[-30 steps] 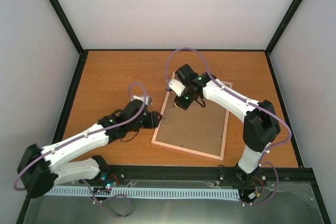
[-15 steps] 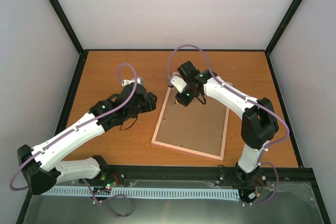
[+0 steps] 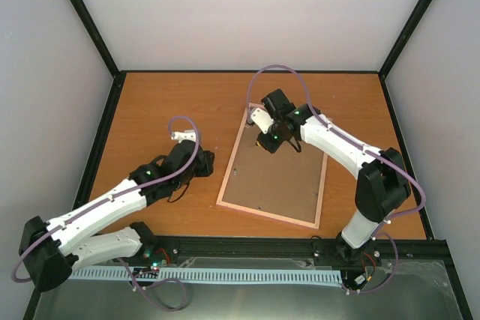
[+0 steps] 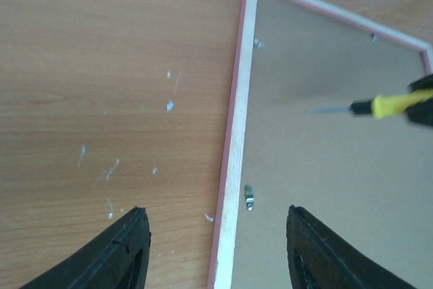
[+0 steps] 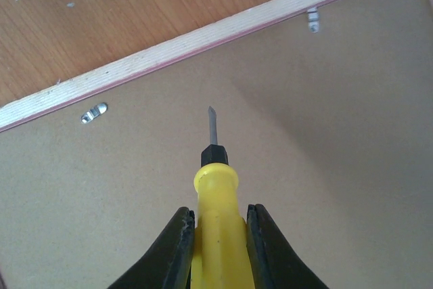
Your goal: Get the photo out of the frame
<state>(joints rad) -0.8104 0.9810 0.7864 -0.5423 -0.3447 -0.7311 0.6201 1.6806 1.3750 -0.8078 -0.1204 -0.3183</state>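
Hovering over frame (image 3: 279, 185) far end | right end effector (image 3: 268, 142) | gripping screwdriver (image 5: 216, 194)

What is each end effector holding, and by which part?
The right end effector holds the screwdriver by its handle; the left end effector holds nothing.

Orange-brown wooden table (image 3: 150, 103); pink-edged frame (image 3: 277, 185) lies flat right of centre, brown back up. Pale flecks (image 4: 169, 105) on the wood left of it.
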